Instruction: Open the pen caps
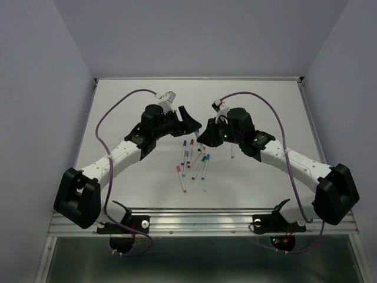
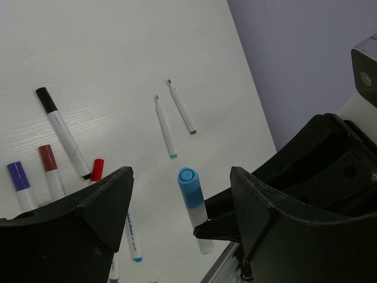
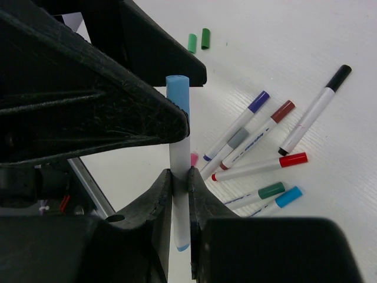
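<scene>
Pens [image 1: 193,162] lie in the middle of the desk [image 1: 118,106]. The right gripper [image 3: 180,183] pinches one pen [image 3: 179,153] upright. The left gripper [image 2: 181,177] gapes wide around its blue cap [image 2: 189,188].

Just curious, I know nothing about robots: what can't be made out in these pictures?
Top view: pens too small to tell capped from uncapped.
Right wrist view: pink cap mostly behind the held blue-capped pen.
Left wrist view: left gripper hides the purple-capped pen's lower end.

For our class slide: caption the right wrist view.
Right gripper clamps a blue-capped pen; other capped pens lie on the table.
</scene>
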